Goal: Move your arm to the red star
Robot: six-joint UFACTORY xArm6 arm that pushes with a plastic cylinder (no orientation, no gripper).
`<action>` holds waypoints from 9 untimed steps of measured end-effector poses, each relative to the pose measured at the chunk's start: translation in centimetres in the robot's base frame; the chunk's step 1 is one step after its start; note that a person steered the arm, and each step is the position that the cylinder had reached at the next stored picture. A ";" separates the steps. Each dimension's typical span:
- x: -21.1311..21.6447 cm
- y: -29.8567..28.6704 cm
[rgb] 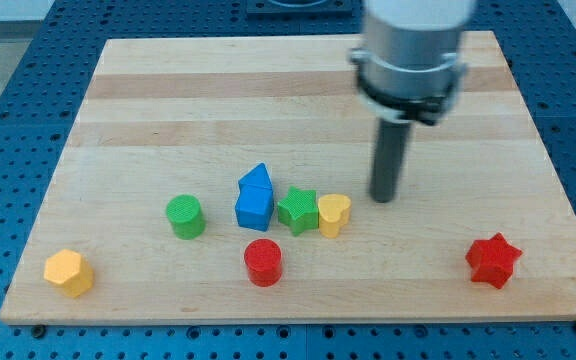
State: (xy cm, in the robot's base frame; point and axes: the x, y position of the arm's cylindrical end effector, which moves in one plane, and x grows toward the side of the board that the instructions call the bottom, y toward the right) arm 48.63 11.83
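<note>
Camera view, and the rod's tip (383, 197) stands on the wooden surface (168, 100) just to the view's right of the yellow heart (334, 214), which closes a cluster with the green star (296, 210) and blue block (255, 197). No jaws on this arm, so nothing opens, closes or holds; the tip touches no block. The red star (493, 260) sits alone near the lower right corner, well apart, toward the view's right and bottom from the tip. That diagonal looks free of blocks, so a straight slide should likely do it.
</note>
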 end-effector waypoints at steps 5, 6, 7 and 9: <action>10.4 18.1; 8.4 16.7; 8.3 16.0; 8.3 12.5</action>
State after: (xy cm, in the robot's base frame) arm 56.92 24.32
